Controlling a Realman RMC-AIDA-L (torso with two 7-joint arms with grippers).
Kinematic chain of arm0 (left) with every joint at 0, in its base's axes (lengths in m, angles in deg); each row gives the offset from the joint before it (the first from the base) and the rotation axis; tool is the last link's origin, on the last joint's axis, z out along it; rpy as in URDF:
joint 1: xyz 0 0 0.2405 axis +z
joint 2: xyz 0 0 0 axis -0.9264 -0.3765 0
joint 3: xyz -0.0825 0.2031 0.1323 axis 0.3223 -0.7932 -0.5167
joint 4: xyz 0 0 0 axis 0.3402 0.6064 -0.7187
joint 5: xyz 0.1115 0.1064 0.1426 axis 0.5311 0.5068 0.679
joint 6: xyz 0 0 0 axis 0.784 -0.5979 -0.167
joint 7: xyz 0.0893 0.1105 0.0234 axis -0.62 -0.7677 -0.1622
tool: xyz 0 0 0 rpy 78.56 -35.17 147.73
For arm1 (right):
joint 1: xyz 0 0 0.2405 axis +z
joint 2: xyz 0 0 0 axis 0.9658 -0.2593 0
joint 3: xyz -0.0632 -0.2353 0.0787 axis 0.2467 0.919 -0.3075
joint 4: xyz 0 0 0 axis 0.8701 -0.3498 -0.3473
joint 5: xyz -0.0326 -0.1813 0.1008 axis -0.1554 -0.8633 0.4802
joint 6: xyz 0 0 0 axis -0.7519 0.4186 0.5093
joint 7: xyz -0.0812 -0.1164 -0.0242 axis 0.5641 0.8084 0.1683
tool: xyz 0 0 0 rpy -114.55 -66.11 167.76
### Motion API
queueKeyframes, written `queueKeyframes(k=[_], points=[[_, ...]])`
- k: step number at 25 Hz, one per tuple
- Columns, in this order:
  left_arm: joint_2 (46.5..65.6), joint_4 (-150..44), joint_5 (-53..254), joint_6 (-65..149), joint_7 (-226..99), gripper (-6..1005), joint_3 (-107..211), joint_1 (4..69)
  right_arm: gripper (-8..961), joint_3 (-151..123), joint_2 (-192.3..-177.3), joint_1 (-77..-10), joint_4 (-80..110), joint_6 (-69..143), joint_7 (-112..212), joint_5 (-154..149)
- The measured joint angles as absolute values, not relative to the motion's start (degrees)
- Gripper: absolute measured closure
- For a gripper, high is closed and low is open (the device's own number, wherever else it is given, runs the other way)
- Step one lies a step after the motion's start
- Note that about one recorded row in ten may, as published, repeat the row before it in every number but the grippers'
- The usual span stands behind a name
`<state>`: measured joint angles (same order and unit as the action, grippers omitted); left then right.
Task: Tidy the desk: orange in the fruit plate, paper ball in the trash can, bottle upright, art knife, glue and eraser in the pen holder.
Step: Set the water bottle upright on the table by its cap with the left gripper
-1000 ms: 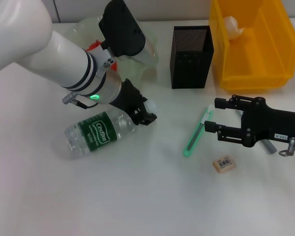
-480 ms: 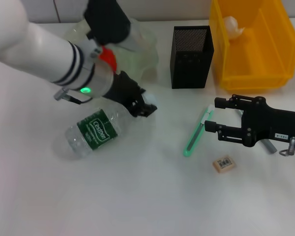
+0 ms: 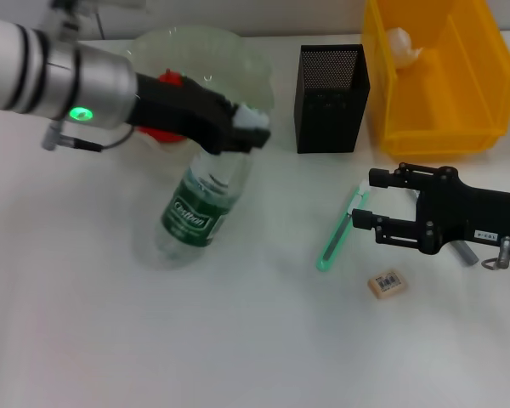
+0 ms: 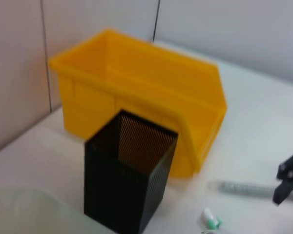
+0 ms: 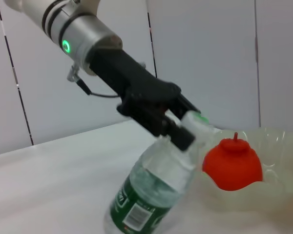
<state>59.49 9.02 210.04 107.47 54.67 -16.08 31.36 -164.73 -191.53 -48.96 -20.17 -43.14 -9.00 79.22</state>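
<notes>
Left end effector [image 3: 242, 134] clamped on the neck of the bottle [image 3: 200, 212] — tilted, base on the table [image 3: 110, 340], just in front of the fruit plate [image 3: 246, 72] holding the orange [image 5: 232, 165]. Right end effector [image 3: 363, 201] spread open beside the art knife [image 3: 338, 229], apart from it; eraser [image 3: 386, 284] nearby. Pen holder [image 3: 330, 98] beside the yellow bin [image 3: 442, 110] — paper ball [image 3: 401, 41] inside.

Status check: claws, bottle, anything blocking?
Left claw shut on water bottle at the cap, bottle tilted, base on desk. Right claw open, idle beside art knife. Fruit plate close behind the bottle.
</notes>
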Motion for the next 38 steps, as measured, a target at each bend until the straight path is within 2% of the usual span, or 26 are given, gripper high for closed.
queueKeyframes(k=[9,24,38], points=[[59.4,8.36,205.14,117.35,43.99,556,-3.04,33.75,265,-164.76,-191.53,-48.78,-19.98,-43.15,-9.0,79.22],[59.2,11.78,199.5,118.93,33.75,554,-0.54,41.07,265,-164.21,-191.59,-48.48,-19.03,-43.23,-9.0,79.22],[59.06,12.28,197.57,122.5,28.83,552,6.7,44.28,265,-164.06,-191.62,-47.98,-18.16,-43.47,-9.0,79.11]])
